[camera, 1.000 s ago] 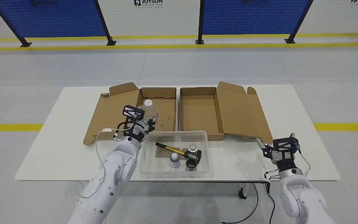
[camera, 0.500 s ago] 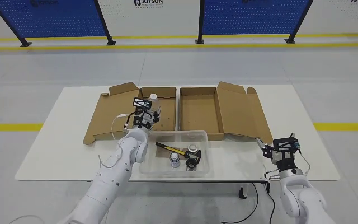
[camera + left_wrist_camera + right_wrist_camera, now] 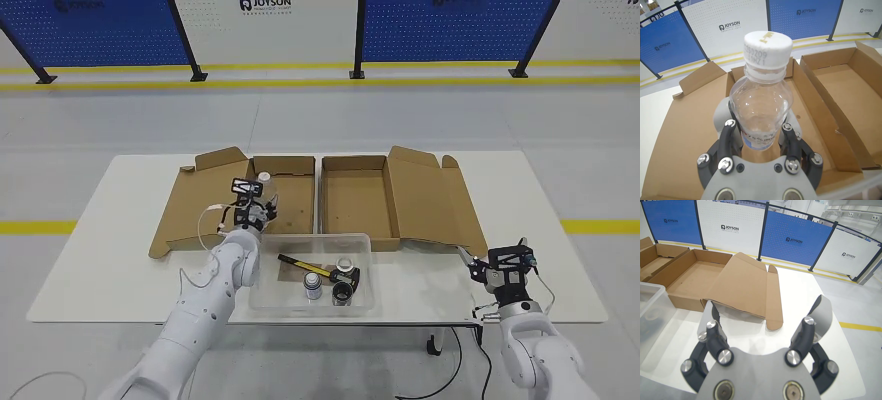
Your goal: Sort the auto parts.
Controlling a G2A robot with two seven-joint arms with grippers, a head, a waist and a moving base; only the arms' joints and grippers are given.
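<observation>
The left box and right box lie behind the bin.

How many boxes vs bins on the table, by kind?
Cardboard boxes: 2 (one, the other)
Clear plastic bin: 1
Total: 3

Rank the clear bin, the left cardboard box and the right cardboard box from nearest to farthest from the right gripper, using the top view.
1. The right cardboard box: its open flap lies just beside the right gripper, on the table's right side.
2. The clear bin: at the middle front of the table.
3. The left cardboard box: farthest, on the left half.
</observation>
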